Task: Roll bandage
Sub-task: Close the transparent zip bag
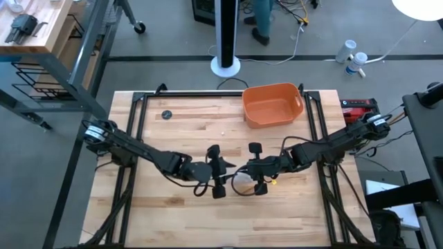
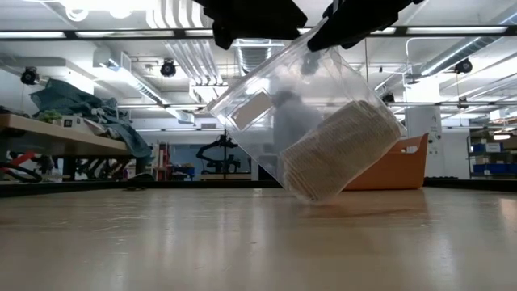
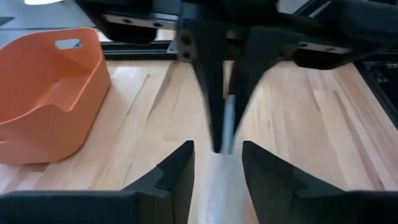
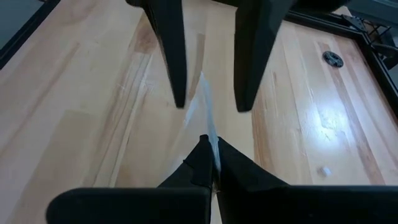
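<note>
Two grippers meet at mid-table over the work. Nearest the low camera, the bandage (image 2: 343,149), a coiled off-white roll inside a clear plastic wrapper (image 2: 266,105), hangs tilted clear of the table (image 2: 242,242). Right gripper (image 4: 211,165) is pressed together, pinching the wrapper's thin edge; left gripper (image 3: 217,165), jaws spread, faces it, holding nothing. Judged step: unwrapping. Next, the left should close on the opposite film. Beyond stands the orange tub (image 1: 272,104).
</note>
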You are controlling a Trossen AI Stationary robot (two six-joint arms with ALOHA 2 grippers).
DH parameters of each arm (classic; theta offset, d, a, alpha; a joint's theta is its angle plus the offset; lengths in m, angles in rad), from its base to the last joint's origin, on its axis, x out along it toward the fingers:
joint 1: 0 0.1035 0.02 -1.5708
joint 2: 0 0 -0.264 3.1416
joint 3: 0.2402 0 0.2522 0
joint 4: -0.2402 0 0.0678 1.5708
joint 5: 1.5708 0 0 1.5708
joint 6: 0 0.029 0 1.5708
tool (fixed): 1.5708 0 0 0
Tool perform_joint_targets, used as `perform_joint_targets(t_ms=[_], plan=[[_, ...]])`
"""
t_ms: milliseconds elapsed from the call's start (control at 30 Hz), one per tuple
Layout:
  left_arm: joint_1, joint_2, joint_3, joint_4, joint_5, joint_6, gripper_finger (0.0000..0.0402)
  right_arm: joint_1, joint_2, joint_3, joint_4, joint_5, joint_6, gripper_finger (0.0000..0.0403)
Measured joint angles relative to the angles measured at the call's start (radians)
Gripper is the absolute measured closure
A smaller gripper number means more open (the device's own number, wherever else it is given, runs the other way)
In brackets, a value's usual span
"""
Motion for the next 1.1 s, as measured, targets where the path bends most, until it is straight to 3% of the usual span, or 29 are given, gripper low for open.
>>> perform_joint_targets(t_ms=[233, 600, 1100], plan=[[0.023, 0.000, 0.000, 0.006, 0.041, -0.021, 0.0294, 0.000, 0.000, 0.000, 0.002, 0.000, 0.000, 0.0403], [0.042, 0.041, -0.001, 0.020, 0.085, -0.017, 0.0280, 0.000, 0.001, -0.002, -0.001, -0.001, 0.000, 0.0403], [0.042, 0.046, -0.001, 0.064, 0.086, 0.045, 0.0333, 0.000, 0.001, -0.006, -0.003, 0.000, 0.000, 0.0403]])
